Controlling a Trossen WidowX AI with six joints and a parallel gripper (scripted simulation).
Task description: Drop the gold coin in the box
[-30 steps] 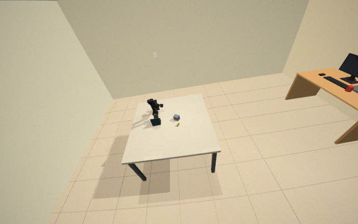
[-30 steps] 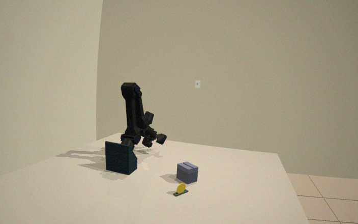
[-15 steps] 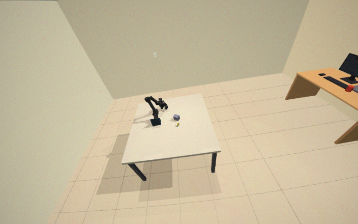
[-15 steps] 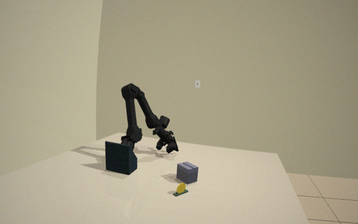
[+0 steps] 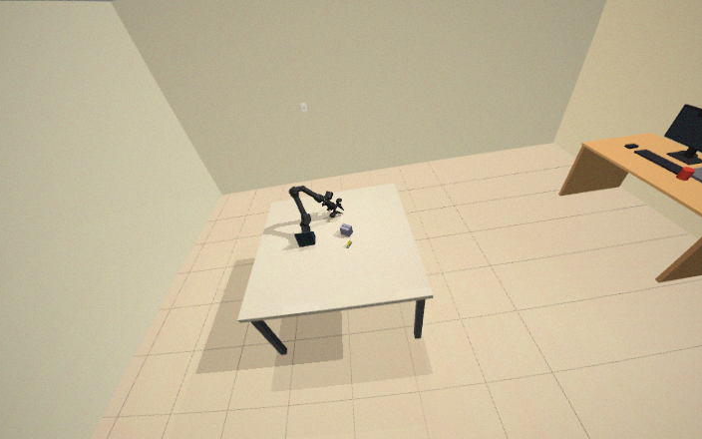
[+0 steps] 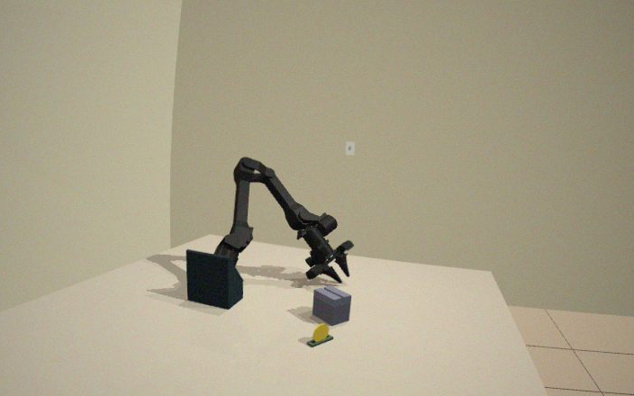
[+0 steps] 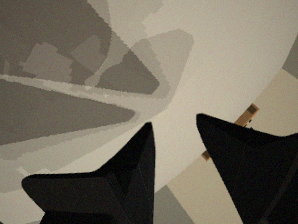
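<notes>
The gold coin [image 5: 349, 242] [image 6: 321, 332] stands on its edge in the shallow dark-green holder [image 6: 312, 343]. The closed grey box [image 5: 346, 230] [image 6: 331, 309] stands just behind the holder in the exterior view, with the slot in its lid showing. My gripper [image 5: 341, 211] [image 6: 345, 279] [image 7: 174, 123] is open and empty. It is above the table behind the box, pointing obliquely down, away from the coin. The wrist view shows a gap between the two fingertips, and neither coin nor box.
The table [image 5: 337, 283] [image 6: 240, 364] bears the arm's dark base block [image 5: 305, 238] [image 6: 211, 279], left of the box. The table's edge and the floor beyond show in the wrist view. A wooden desk [image 5: 669, 205] stands far off to the right in the top view.
</notes>
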